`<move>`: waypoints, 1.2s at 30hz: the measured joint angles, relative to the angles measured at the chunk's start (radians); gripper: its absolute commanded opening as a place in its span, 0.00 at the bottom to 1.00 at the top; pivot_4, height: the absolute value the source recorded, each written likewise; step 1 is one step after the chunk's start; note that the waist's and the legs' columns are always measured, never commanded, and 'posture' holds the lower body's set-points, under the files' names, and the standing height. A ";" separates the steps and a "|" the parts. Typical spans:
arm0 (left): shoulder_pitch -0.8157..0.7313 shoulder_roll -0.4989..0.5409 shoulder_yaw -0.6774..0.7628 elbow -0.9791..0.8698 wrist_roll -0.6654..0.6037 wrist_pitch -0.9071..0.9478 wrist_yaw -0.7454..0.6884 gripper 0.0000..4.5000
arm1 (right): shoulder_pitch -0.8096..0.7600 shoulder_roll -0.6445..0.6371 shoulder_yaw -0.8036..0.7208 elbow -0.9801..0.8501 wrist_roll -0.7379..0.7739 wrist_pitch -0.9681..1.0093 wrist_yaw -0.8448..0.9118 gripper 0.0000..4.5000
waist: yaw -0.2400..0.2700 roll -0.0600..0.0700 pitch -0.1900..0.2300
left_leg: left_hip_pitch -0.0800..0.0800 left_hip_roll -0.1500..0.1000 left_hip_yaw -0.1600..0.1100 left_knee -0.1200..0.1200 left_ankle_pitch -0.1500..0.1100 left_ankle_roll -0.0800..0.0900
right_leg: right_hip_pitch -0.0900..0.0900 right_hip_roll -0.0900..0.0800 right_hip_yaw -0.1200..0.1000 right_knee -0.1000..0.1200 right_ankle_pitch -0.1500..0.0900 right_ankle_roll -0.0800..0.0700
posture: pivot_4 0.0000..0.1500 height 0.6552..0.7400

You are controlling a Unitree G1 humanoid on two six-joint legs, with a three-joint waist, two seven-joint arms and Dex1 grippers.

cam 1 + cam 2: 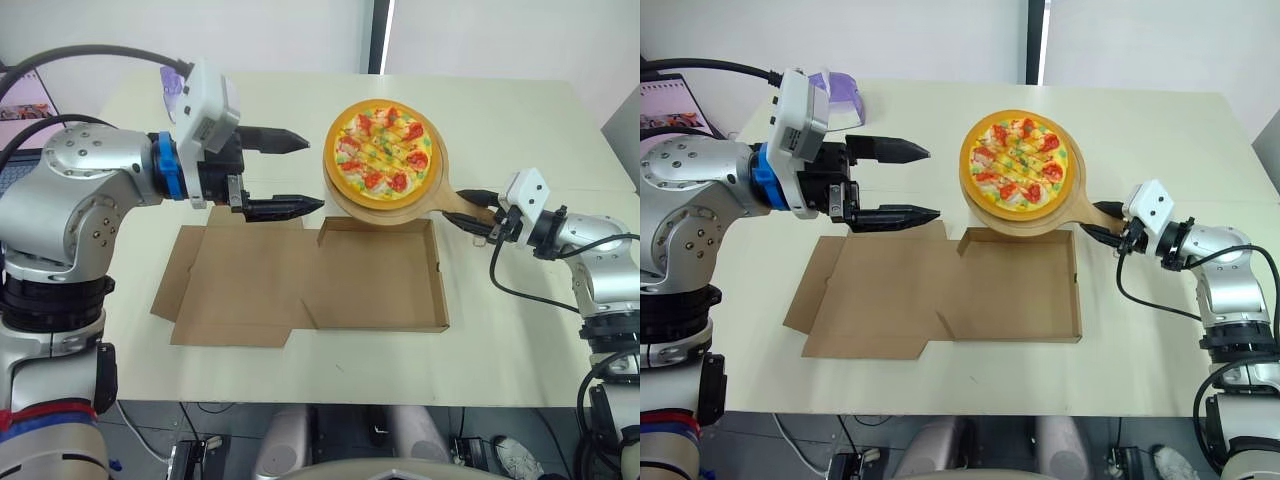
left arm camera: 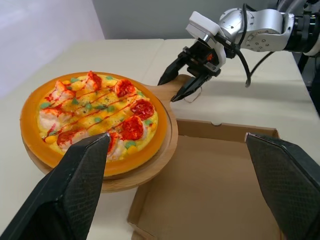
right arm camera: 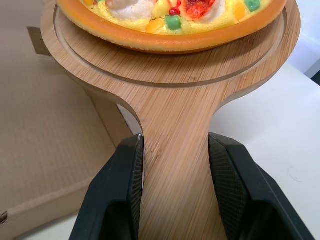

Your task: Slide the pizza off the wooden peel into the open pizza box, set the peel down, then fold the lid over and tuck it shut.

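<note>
From the right wrist we see the right gripper clamped on both edges of the flat handle of the wooden peel. Its bamboo grain runs straight, and a shallow groove rings the round blade. The head views add the layout. The glossy, orange-rimmed pizza sits on the peel over the far wall of the brown cardboard pizza box. The lid lies flat toward the table's left edge. The left gripper hovers wide open and empty beside the pizza.

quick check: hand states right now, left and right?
Left hand: open, holding nothing.
Right hand: closed on the peel handle.
</note>
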 measured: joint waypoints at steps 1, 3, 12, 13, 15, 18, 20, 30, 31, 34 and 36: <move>0.001 0.008 0.000 -0.009 -0.004 0.008 -0.007 1.00 | 0.003 0.000 0.000 0.000 0.000 0.000 0.000 0.36 | 0.000 0.000 0.000 | 0.000 0.000 0.000 0.000 0.000 0.000 | 0.000 0.000 0.000 0.000 0.000 0.000 | 1.00 1.00; 0.001 0.017 0.002 -0.025 -0.023 0.026 -0.012 1.00 | 0.012 -0.003 0.000 -0.001 -0.002 -0.008 0.001 0.36 | 0.000 0.000 0.000 | 0.000 0.000 0.000 0.000 0.000 0.000 | 0.000 0.000 0.000 0.000 0.000 0.000 | 1.00 1.00; 0.012 0.082 0.029 -0.033 -0.072 0.075 -0.035 1.00 | 0.030 -0.011 0.001 -0.001 -0.049 -0.090 0.004 0.36 | -0.001 0.000 0.000 | 0.000 0.000 0.000 0.000 0.000 0.000 | 0.000 0.000 0.000 0.001 0.000 0.000 | 1.00 1.00; 0.014 0.087 0.032 -0.032 -0.074 0.075 -0.035 1.00 | 0.030 -0.011 0.001 -0.001 -0.051 -0.100 0.004 0.36 | -0.001 0.000 0.000 | 0.000 0.000 0.000 0.000 0.000 0.000 | 0.000 0.000 0.000 0.000 0.000 0.000 | 1.00 1.00; 0.017 0.097 0.045 -0.027 -0.078 0.076 -0.035 1.00 | 0.030 -0.011 0.001 -0.001 -0.051 -0.109 0.004 0.36 | -0.001 0.000 0.000 | 0.000 0.000 0.000 0.001 0.000 0.000 | 0.000 0.000 0.000 0.001 0.000 0.000 | 1.00 1.00; 0.019 0.117 0.082 -0.025 -0.094 0.097 -0.034 1.00 | 0.030 -0.012 0.001 -0.001 -0.053 -0.117 0.004 0.36 | -0.001 0.000 0.000 | 0.000 0.000 0.000 0.001 0.000 0.000 | 0.000 0.000 0.000 0.000 0.000 0.000 | 1.00 1.00; 0.029 0.126 0.108 -0.024 -0.118 0.119 -0.035 1.00 | 0.030 -0.013 0.001 -0.001 -0.053 -0.126 0.004 0.36 | -0.001 0.000 0.000 | 0.000 0.000 0.000 0.001 0.000 0.000 | 0.000 0.000 0.000 0.001 0.000 0.000 | 1.00 1.00; 0.097 0.186 0.139 -0.010 -0.122 0.135 -0.053 1.00 | 0.037 -0.035 0.001 0.000 -0.072 -0.159 0.005 0.36 | 0.000 0.000 0.000 | 0.000 0.000 0.000 0.001 0.000 0.000 | 0.000 0.000 0.000 0.001 0.000 0.000 | 1.00 1.00; 0.097 0.186 0.139 -0.010 -0.122 0.135 -0.052 1.00 | 0.037 -0.036 0.001 0.000 -0.072 -0.162 0.006 0.36 | -0.001 0.000 0.000 | 0.000 0.000 0.000 0.001 0.000 0.000 | 0.000 0.000 0.000 0.001 0.000 0.000 | 1.00 1.00; 0.097 0.186 0.139 -0.010 -0.122 0.133 -0.052 1.00 | 0.037 -0.036 0.001 0.001 -0.072 -0.166 0.007 0.36 | -0.001 0.000 0.000 | 0.000 0.000 0.000 0.001 0.000 0.000 | 0.000 0.000 0.000 0.001 0.000 0.000 | 1.00 1.00; 0.097 0.186 0.139 -0.010 -0.122 0.131 -0.052 1.00 | 0.037 -0.036 0.001 0.002 -0.072 -0.167 0.008 0.36 | -0.001 0.000 0.000 | 0.000 0.000 0.000 0.001 0.000 0.000 | 0.000 0.000 0.000 0.001 0.000 0.000 | 1.00 1.00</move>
